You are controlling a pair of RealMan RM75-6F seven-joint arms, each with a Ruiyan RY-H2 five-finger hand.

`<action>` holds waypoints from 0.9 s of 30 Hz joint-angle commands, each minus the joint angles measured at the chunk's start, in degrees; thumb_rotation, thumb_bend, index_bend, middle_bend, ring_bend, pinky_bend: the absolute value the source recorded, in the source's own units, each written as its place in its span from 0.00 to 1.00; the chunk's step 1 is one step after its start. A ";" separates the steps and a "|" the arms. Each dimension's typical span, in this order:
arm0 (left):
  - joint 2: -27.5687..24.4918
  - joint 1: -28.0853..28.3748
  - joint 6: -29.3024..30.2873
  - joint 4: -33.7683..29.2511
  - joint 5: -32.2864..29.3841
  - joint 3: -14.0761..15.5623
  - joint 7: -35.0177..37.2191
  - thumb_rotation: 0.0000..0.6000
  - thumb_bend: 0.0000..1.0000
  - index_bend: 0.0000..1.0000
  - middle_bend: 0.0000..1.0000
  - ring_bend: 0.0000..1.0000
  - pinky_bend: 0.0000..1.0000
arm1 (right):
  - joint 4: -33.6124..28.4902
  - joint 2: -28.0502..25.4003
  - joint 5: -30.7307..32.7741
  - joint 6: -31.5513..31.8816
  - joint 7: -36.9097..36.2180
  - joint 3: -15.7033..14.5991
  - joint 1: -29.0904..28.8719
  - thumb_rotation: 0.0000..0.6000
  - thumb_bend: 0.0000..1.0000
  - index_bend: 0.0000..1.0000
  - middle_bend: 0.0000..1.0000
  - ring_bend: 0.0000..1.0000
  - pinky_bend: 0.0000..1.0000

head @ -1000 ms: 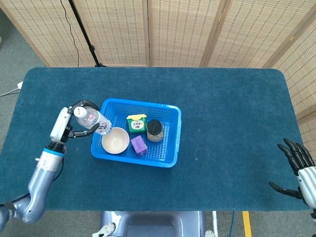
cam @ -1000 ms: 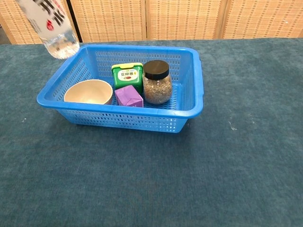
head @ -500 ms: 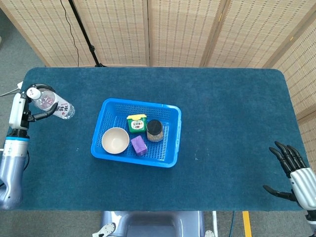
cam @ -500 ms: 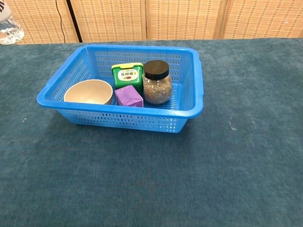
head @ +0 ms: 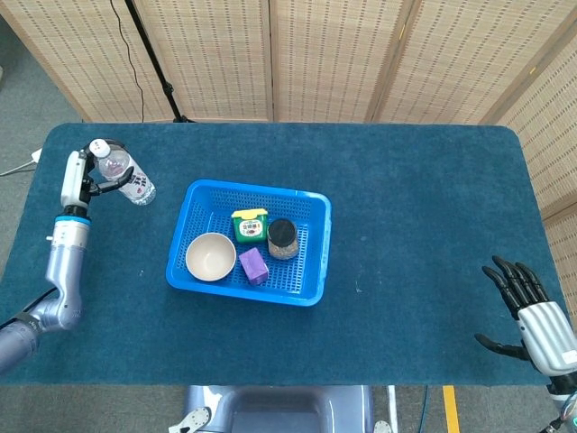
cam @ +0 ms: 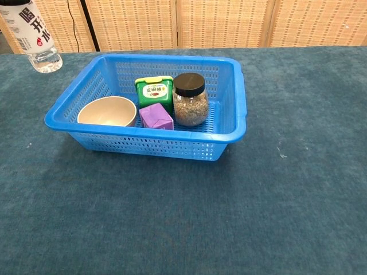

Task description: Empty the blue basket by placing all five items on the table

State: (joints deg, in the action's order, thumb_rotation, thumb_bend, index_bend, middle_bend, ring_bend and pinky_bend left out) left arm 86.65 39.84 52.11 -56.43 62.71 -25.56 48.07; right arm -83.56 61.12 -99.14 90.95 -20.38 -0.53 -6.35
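The left hand [head: 83, 176] grips a clear plastic water bottle with a white cap and printed label [head: 125, 176], fingers wrapped around its upper body. The bottle is outside the blue perforated plastic basket [head: 317, 236], over the dark blue cloth-covered table [head: 424, 207] to the basket's far left. A second ago it hung at the basket's left rim; half a second ago it was out at the far left edge of the table; it has now come back somewhat toward the basket and further up the table. In the chest view the bottle [cam: 34, 37] looks upright with its base still well above the cloth.

Four items remain in the basket, none having shifted: a beige round bowl [head: 210, 256], a green box with a yellow lid [head: 250, 225], a purple cube-shaped block [head: 253, 265] and a glass jar with a black lid [head: 282, 238].

The right hand [head: 532, 316] is empty, fingers spread apart, at the near right corner of the table, well apart from the basket.

Assessment: the first removal appears near completion, pending set-down and release. Four removals would then be outstanding.
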 commanded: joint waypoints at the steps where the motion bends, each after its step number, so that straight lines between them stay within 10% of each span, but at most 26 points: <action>1: 4.21 4.14 -3.74 6.60 -1.60 -1.13 -0.99 1.00 0.39 0.50 0.36 0.30 0.33 | 1.27 1.17 1.95 -2.19 0.70 0.66 -0.83 1.00 0.00 0.00 0.00 0.00 0.00; 6: 7.20 6.76 -8.47 12.41 -1.78 -0.60 -1.09 1.00 0.38 0.33 0.13 0.03 0.09 | 2.11 1.88 3.35 -3.35 1.24 1.12 -1.24 1.00 0.00 0.00 0.00 0.00 0.00; 11: 7.90 7.83 -11.76 14.67 0.37 1.18 -0.44 1.00 0.32 0.01 0.00 0.00 0.00 | 2.62 2.26 3.94 -4.20 1.38 1.12 -1.49 1.00 0.00 0.00 0.00 0.00 0.00; 27: -5.75 -0.32 7.45 -1.59 15.73 3.40 16.46 1.00 0.26 0.00 0.00 0.00 0.00 | 1.40 1.49 2.69 -2.31 0.94 0.60 -0.97 1.00 0.00 0.00 0.00 0.00 0.00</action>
State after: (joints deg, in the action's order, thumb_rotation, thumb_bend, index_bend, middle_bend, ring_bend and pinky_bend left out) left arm 85.60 42.29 54.06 -51.97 74.62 -22.59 61.48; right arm -82.11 62.64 -96.40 88.60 -19.41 0.09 -7.36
